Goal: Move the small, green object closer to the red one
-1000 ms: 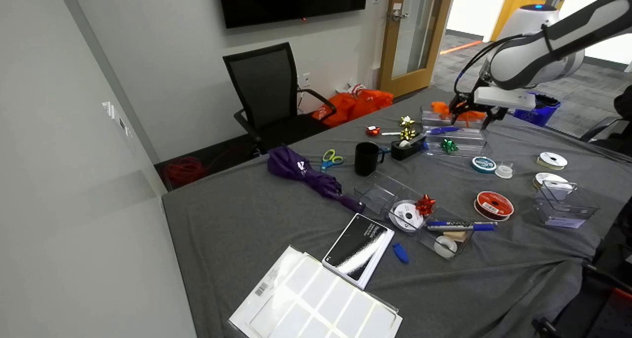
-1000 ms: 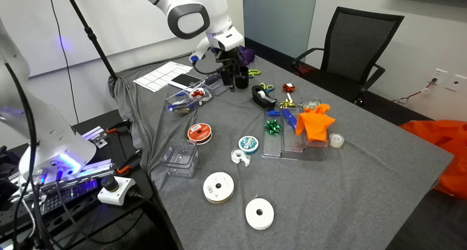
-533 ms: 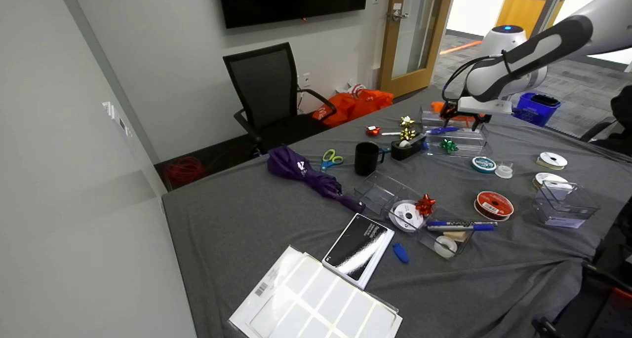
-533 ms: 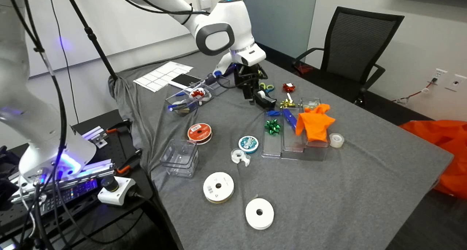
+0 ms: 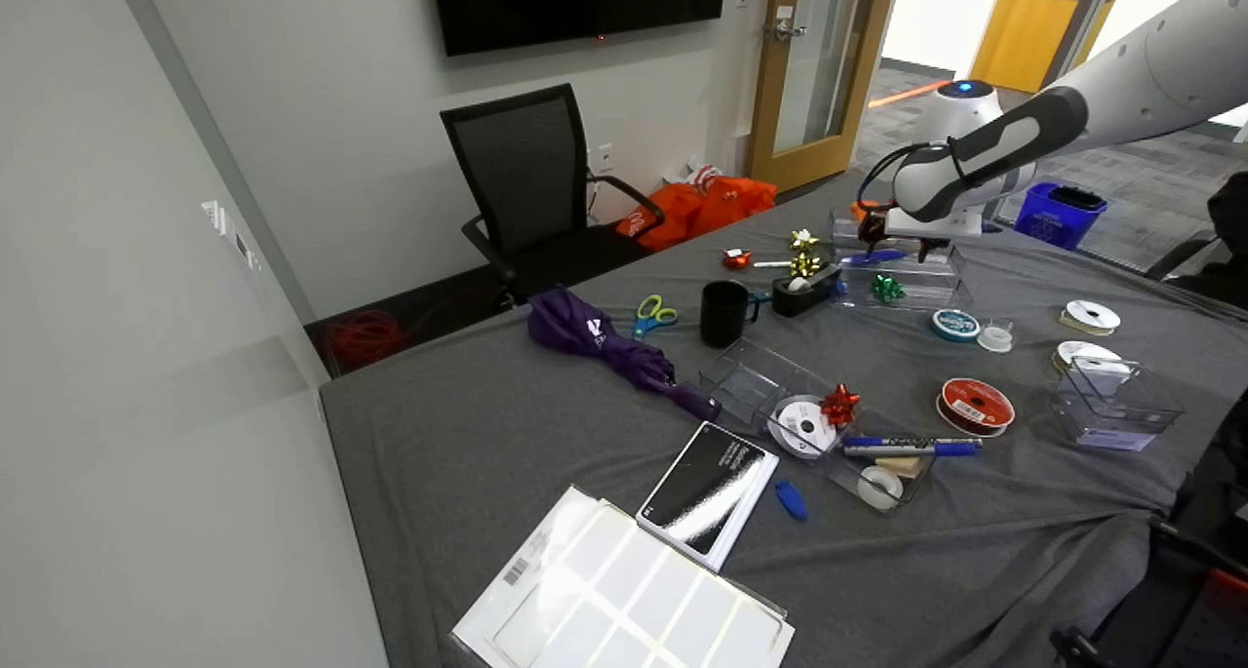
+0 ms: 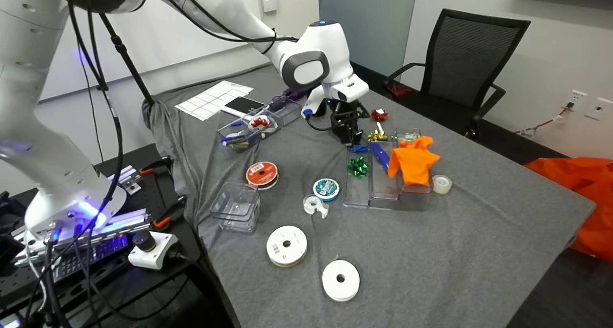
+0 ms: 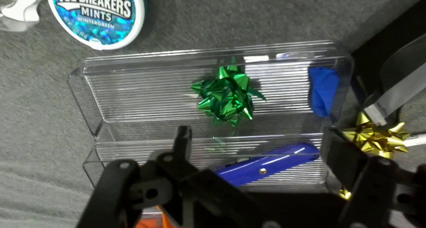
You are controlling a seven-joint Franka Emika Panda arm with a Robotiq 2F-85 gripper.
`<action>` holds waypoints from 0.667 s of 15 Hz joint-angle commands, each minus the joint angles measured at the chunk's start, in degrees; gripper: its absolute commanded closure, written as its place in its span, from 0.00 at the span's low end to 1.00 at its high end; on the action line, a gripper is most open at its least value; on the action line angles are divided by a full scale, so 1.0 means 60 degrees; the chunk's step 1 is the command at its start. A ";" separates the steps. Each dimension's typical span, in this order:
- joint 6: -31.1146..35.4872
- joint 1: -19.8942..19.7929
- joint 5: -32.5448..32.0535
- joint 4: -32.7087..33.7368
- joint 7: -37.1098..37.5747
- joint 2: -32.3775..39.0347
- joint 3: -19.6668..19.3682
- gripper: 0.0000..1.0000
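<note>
One gripper (image 7: 261,144) hangs over a stepped clear tray (image 7: 143,98), its fingers (image 7: 342,154) spread wide. Past the fingertips in the wrist view, the green bow (image 7: 228,96) rests in the tray's compartment nearest the mint tin (image 7: 96,16), between the lines of the fingers and touching neither. Under the gap, partly hidden by the gripper, a blue-violet tool (image 7: 273,164) lies in the middle compartment. Just outside one finger is a gold bow (image 7: 374,139), beside a tape dispenser (image 7: 396,71). In an exterior view, a red bow (image 5: 737,258) lies farther from the gripper than that gold bow; a second red bow (image 5: 839,407) sits well apart, inside a clear organizer (image 5: 749,385).
</note>
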 commanded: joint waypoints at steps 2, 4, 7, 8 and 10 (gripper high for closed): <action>-0.0084 -0.0365 0.0044 0.1184 -0.0486 0.1022 -0.0162 0.00; -0.0254 -0.0549 0.0212 0.1235 -0.0757 0.0958 0.0036 0.00; -0.0041 -0.0358 0.0124 0.1022 -0.0485 0.0934 -0.0188 0.00; -0.0046 -0.0362 0.0123 0.1050 -0.0488 0.0933 -0.0185 0.00; -0.0029 -0.0413 0.0086 0.0947 -0.0799 0.0818 -0.0058 0.00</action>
